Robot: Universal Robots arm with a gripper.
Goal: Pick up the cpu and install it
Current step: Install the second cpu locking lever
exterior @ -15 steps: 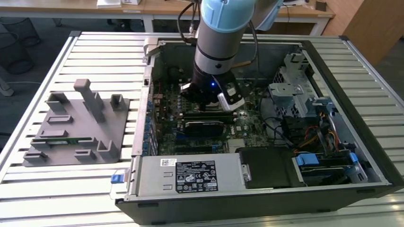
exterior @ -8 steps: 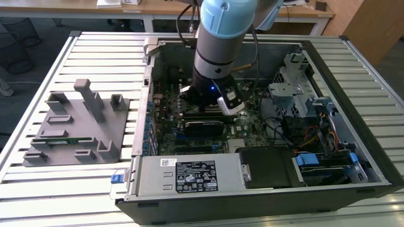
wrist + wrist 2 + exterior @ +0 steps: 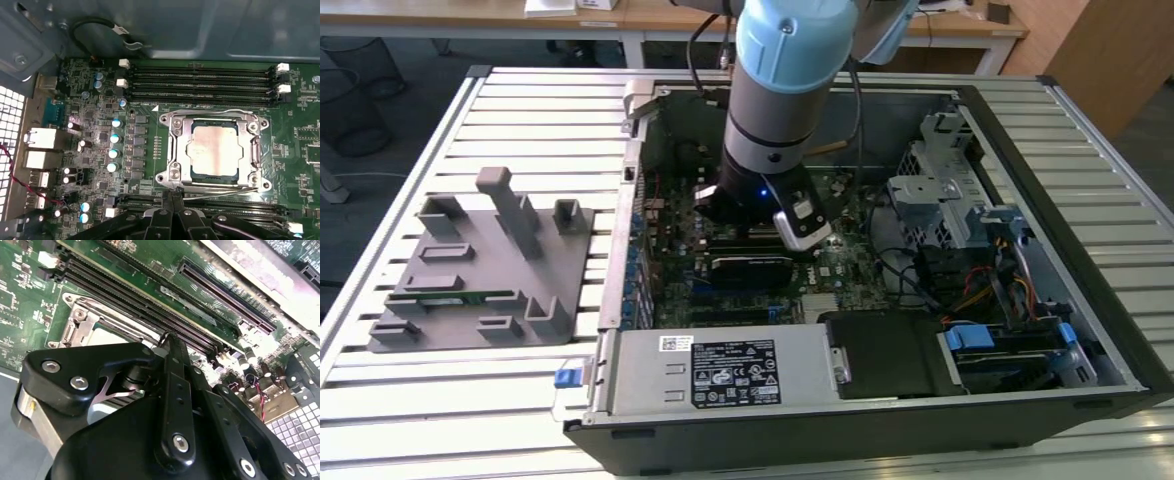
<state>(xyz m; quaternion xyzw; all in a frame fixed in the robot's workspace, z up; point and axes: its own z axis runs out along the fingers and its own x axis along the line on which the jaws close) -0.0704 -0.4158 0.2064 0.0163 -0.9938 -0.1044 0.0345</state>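
Observation:
In the first wrist view the cpu (image 3: 214, 150), a small square chip with a silvery top, lies flat in the motherboard socket (image 3: 172, 145), and the socket's metal frame is around it. My gripper (image 3: 173, 194) hangs just off the socket's edge, beside the thin wire lever (image 3: 215, 189). Its fingertips are together and hold nothing. In the second wrist view the gripper (image 3: 167, 340) reaches over the socket frame (image 3: 80, 320). In the exterior view the arm (image 3: 774, 120) points down into the open computer case (image 3: 854, 400).
A grey fixture (image 3: 480, 270) with a green memory stick (image 3: 454, 297) lies on the slatted table at the exterior view's left. Memory slots (image 3: 200, 80) run along both sides of the socket. Capacitors (image 3: 115, 137), cables and drive cages (image 3: 947, 200) crowd the case.

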